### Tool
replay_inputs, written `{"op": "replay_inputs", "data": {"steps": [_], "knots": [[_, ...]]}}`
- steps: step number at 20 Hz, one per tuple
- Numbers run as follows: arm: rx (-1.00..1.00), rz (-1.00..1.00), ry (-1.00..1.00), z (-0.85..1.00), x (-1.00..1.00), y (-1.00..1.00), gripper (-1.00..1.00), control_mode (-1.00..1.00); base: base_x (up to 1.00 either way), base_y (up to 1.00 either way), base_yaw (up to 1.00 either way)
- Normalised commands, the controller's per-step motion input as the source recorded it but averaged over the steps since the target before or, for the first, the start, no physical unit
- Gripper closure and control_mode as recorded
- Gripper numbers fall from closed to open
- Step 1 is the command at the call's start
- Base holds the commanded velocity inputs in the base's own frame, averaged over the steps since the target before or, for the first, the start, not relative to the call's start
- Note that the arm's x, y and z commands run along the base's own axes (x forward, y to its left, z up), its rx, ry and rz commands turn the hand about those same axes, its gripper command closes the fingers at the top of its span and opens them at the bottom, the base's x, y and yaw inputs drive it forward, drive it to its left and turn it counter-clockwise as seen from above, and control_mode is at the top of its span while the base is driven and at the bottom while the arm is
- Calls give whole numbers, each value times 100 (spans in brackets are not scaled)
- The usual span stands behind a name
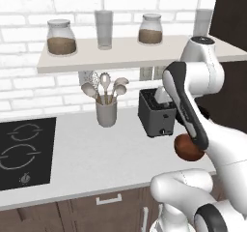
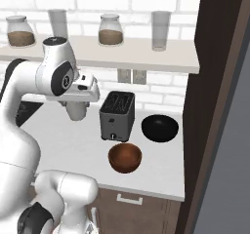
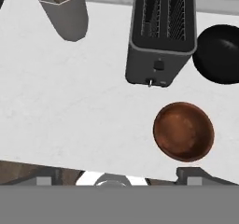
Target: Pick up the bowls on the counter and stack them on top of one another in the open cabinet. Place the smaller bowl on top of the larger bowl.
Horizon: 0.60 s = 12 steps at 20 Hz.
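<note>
The smaller bowl (image 2: 125, 157), reddish-brown, sits upright on the counter (image 2: 73, 150) just in front of the toaster. It also shows in the hand view (image 3: 183, 131) and partly behind my arm (image 1: 187, 148). The larger bowl (image 2: 159, 128), glossy black, rests to the right of the toaster, near the dark panel, and appears at the hand view's right edge (image 3: 219, 52). My gripper (image 3: 120, 177) hangs high above the counter, left of both bowls, open with nothing between its fingertips (image 3: 198, 174). The open cabinet (image 1: 120, 54) is the pale shelf board above.
On the shelf stand two lidded jars (image 1: 61, 37) and two glasses (image 1: 103, 29). A toaster (image 2: 117, 115) and a utensil holder (image 1: 106, 111) stand at the back of the counter. A black cooktop (image 1: 24, 151) lies left. A tall dark panel (image 2: 215, 106) closes the right side.
</note>
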Motion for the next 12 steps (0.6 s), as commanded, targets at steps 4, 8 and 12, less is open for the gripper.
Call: {"op": "replay_inputs", "data": {"steps": [4,8,12], "knots": [[8,-11,0,-15,-66,-76,-100,-100,0,0,0],[4,-14,0,-34,-43,-76,-100,-100,0,0,0],[0,-22,1,-43,-19,-46,-100,-100,0,0,0]]}}
